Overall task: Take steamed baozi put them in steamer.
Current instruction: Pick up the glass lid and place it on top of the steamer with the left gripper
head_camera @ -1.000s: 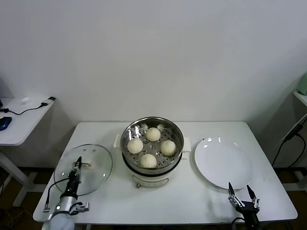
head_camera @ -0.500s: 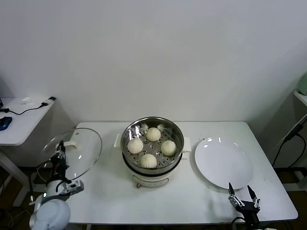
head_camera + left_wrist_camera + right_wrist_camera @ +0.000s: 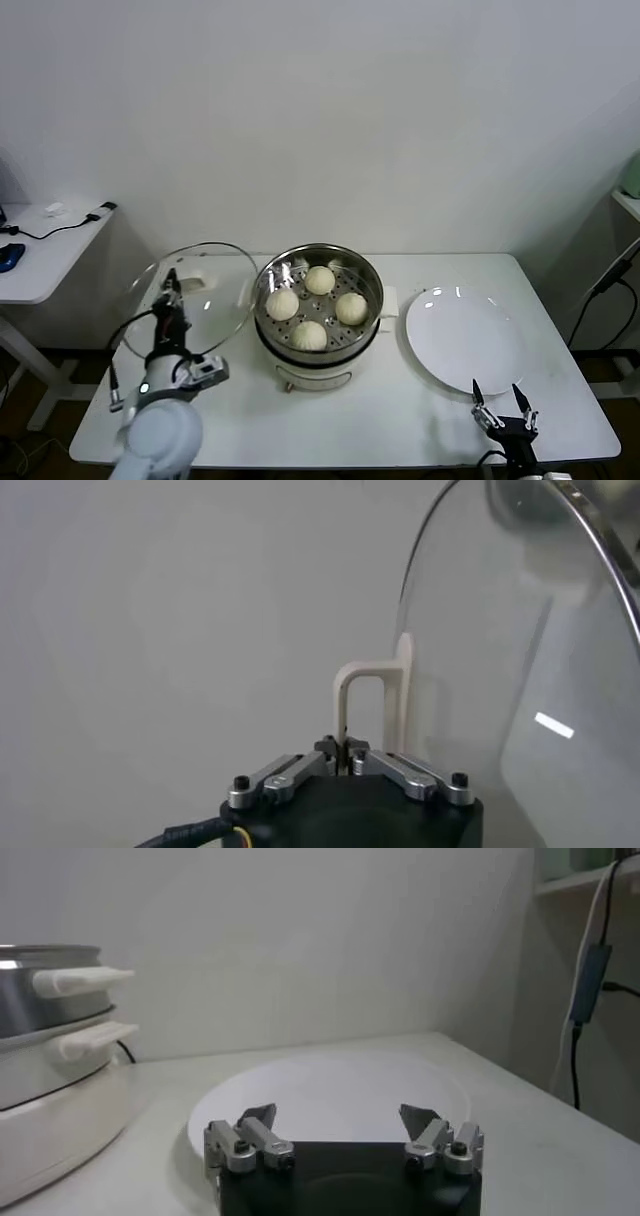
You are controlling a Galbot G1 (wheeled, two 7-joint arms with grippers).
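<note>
Four cream-white baozi (image 3: 311,334) lie on the perforated tray inside the shiny steel steamer (image 3: 370,320) at the table's middle. My left gripper (image 3: 171,287) is shut on the white handle (image 3: 370,685) of the round glass lid (image 3: 215,275) and holds it tilted in the air, just left of the steamer. In the left wrist view the lid (image 3: 520,680) stands on edge beyond my gripper (image 3: 343,748). My right gripper (image 3: 497,402) is open and empty at the table's front right, near the plate; it shows open in its wrist view (image 3: 338,1118).
A flat white plate (image 3: 465,340) lies right of the steamer, also in the right wrist view (image 3: 330,1093). The steamer's white side handles (image 3: 85,978) stick out. A small side table (image 3: 40,250) with cables stands far left.
My left gripper has lifted the glass lid off the table, swung it out left, then brought it right and up beside the steamer. The right arm has barely moved.
</note>
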